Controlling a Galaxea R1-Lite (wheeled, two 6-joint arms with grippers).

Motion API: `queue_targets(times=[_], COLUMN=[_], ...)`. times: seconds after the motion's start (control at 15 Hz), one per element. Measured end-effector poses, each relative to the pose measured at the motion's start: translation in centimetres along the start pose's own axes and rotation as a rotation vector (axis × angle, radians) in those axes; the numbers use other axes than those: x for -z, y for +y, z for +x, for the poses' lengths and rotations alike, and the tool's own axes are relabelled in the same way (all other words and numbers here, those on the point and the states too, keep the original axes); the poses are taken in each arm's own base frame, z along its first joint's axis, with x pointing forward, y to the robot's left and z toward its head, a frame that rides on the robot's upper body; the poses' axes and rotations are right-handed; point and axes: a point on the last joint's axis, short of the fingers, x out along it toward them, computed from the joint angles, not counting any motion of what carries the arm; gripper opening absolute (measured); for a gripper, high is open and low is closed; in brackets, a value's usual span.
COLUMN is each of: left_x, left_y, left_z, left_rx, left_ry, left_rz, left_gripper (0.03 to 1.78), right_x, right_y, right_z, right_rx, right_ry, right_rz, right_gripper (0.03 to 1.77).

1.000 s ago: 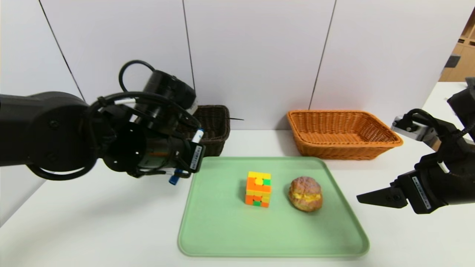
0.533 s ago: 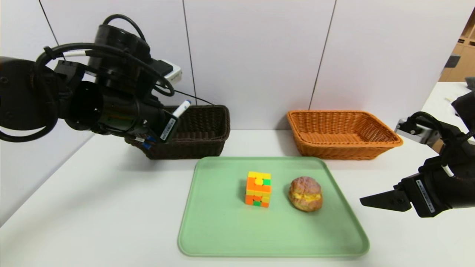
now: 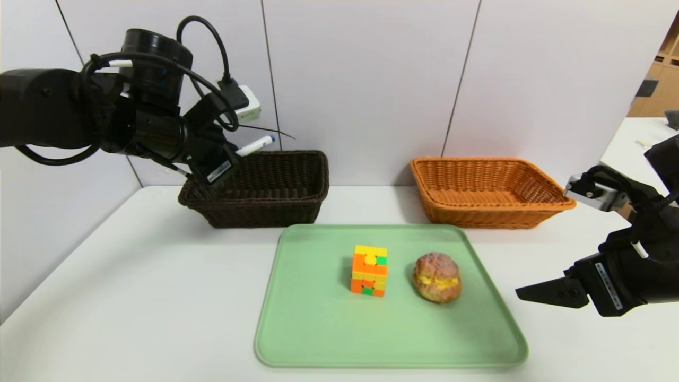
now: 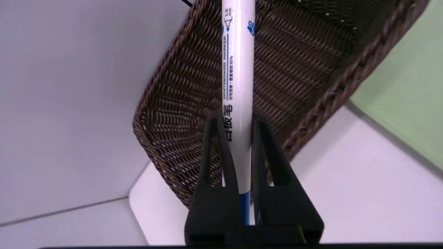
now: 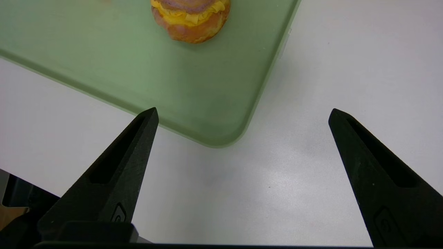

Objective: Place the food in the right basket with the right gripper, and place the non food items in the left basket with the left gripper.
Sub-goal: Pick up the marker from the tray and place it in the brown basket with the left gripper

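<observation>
My left gripper (image 4: 237,121) clamps the rigid, smooth, likely light whiteboard marker (image 4: 238,69) mid-barrel; my spread right gripper (image 5: 244,110) should span the soft-looking cream puff's (image 3: 436,278) sides gently.

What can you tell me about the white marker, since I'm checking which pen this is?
The slim white cylindrical marker, plastic by its look, has blue at both ends and blue and black print reading "WHITEBOARD MARKER". It is tilted, clamped between the black fingers of the left gripper, above the dark brown wicker basket. Nothing else appears to touch it.
</observation>
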Motion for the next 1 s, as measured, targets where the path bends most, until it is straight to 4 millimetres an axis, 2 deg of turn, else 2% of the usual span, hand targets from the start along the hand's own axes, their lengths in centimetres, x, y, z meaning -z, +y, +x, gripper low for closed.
queue_targets(times=[0.27, 0.6, 0.93, 1.0], left_x=[1.5, 3.2, 3.3, 3.4], left_y=[1.3, 1.1, 1.2, 1.2], left_z=[4.1, 9.1, 11.4, 11.7], left_rx=[0.017, 0.07, 0.087, 0.094], left_ry=[0.036, 0.073, 0.083, 0.09], left_rz=[0.11, 0.136, 0.134, 0.13], left_gripper=[0.16, 0.16, 0.16, 0.38], right_x=[0.3, 0.7, 1.0, 1.0], right_y=[-0.1, -0.3, -0.4, -0.4], right_z=[0.0, -0.1, -0.2, -0.2], right_rx=[0.002, 0.011, 0.015, 0.016], right_ry=[0.006, 0.008, 0.008, 0.006], right_rz=[0.006, 0.016, 0.023, 0.023], right_gripper=[1.7, 1.7, 1.7, 1.7])
